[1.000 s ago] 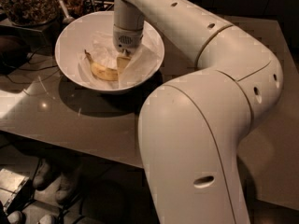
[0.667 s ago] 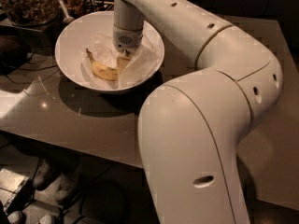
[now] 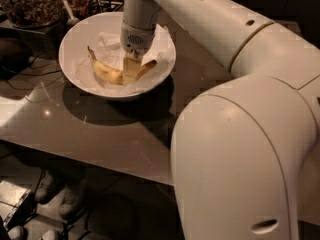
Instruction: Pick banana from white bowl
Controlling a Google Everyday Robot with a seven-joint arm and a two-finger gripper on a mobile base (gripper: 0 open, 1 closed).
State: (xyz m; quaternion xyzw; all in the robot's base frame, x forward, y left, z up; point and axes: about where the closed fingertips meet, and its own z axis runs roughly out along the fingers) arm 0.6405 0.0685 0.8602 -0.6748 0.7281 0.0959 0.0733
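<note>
A: Banana count?
B: One, lying on crumpled paper inside one white bowl.
A: Gripper?
B: One, down in bowl, over banana's middle; open or closed, impossible to tell.

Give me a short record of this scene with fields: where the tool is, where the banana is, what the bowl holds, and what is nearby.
tool: the tool is down inside the bowl, at the middle of the banana
banana: the banana lies in the bowl on the paper, stem end to the left
bowl: the white bowl stands on the table, lined with crumpled paper
nearby: a jar of granola behind the bowl, at the upper left
task: banana not yet out of the bowl
</note>
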